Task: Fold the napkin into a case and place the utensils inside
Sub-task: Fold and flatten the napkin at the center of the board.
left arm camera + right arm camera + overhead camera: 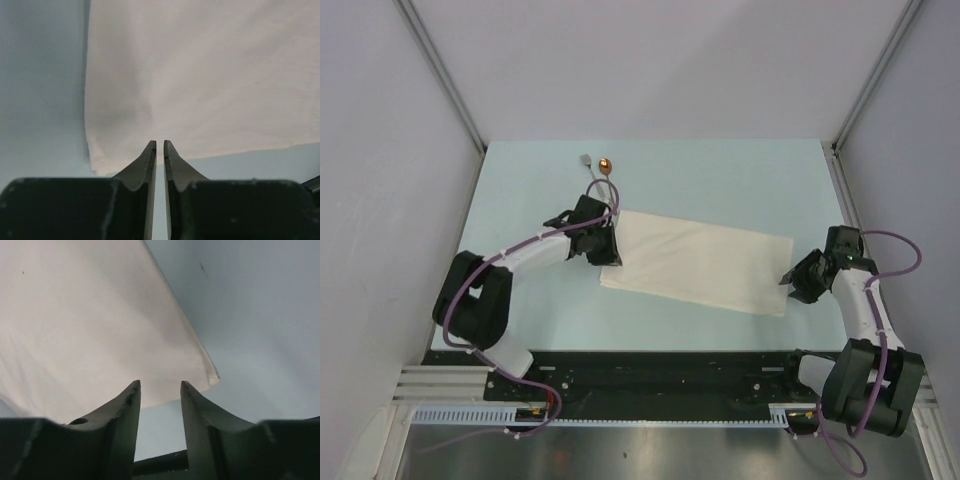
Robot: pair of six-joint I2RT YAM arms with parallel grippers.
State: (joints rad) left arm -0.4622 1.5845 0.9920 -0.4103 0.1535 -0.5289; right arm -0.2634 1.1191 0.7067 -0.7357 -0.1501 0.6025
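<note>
The folded napkin (698, 262) lay mid-frame between the barely parted left gripper (160, 144) and the wider right gripper (160, 385), both empty, while the fork (587, 162) and spoon (607, 164) above had handles partly hidden behind the left gripper.

The left arm (520, 258) bends at the elbow and reaches inward. The left gripper (160, 145) points down, its fingers parted by only a thin slit, empty. The right arm (860, 310) leans inward. The right gripper (160, 386) sits low with its jaws clearly apart, holding nothing.
</note>
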